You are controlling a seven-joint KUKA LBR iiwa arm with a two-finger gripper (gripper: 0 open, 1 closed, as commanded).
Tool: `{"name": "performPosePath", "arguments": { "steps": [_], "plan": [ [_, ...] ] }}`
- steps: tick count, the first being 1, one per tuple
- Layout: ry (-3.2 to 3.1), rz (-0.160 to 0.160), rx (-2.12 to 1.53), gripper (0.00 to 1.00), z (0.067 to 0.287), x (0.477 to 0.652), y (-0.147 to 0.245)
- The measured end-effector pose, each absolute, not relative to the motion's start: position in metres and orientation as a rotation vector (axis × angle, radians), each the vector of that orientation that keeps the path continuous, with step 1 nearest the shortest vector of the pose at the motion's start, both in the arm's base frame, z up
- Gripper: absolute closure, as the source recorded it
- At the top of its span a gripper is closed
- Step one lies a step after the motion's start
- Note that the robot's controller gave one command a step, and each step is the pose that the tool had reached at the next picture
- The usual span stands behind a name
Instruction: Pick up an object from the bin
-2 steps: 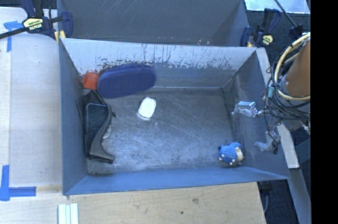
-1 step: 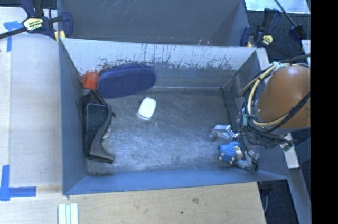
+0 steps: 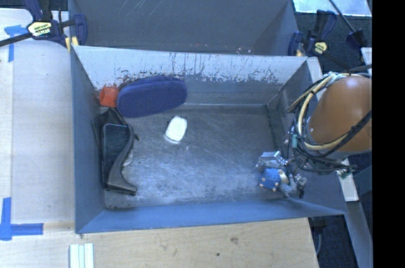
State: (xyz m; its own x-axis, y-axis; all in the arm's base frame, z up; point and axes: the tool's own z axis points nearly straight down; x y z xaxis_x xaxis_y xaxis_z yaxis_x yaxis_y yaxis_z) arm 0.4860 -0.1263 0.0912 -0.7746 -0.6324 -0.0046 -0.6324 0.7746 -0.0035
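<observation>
1. Gripper low in bin's front-right corner; open or closed, cannot tell.
2. Small blue thing at its tip, partly hidden, shape unclear.
3. Orange thing, far-left corner, half hidden by blue case.

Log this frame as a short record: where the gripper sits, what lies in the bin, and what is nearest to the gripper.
gripper: low in the near right corner of the bin
nearest thing: small blue item right at the gripper; cannot tell whether it is held
back left: dark blue oval case by the back wall, orange thing at its left end
left wall: black angular tool
middle: small white lump, apart from the rest
</observation>
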Motion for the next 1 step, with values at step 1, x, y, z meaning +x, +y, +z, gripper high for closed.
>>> {"name": "performPosePath", "arguments": {
  "steps": [1],
  "plan": [
    [2.935, -0.004, -1.106, 1.0, 0.2107, 0.4964, -0.1451]
  ]
}}
